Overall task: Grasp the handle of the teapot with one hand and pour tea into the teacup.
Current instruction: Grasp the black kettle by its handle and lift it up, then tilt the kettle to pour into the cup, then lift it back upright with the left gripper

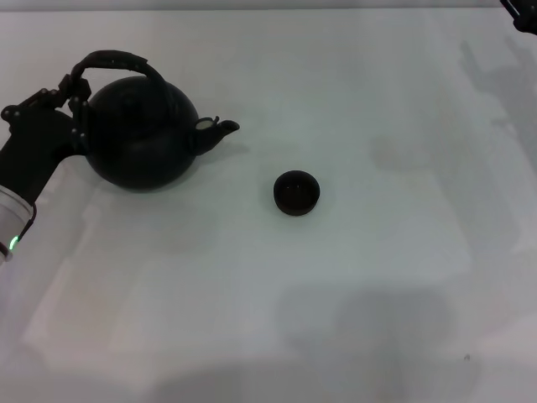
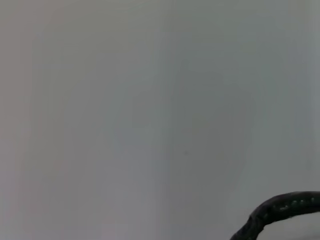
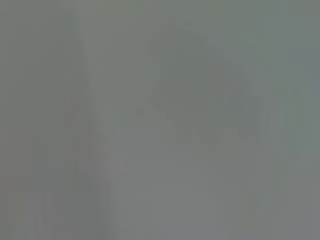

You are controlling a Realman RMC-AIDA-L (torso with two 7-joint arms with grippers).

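The round black teapot [image 1: 143, 134] stands upright at the table's left, its short spout [image 1: 220, 128] pointing right toward the teacup [image 1: 296, 192]. The teacup is small, dark and alone near the middle of the table. The arched handle [image 1: 113, 60] rises over the pot, and a short piece of the handle [image 2: 280, 210] shows in the left wrist view. My left gripper [image 1: 74, 109] is at the teapot's left side, by the handle's left leg, closing, with its fingers around the leg. A dark bit of my right gripper [image 1: 522, 12] shows at the far right corner.
The white table [image 1: 377, 277] stretches to the right of and in front of the teacup. The right wrist view holds only plain table surface.
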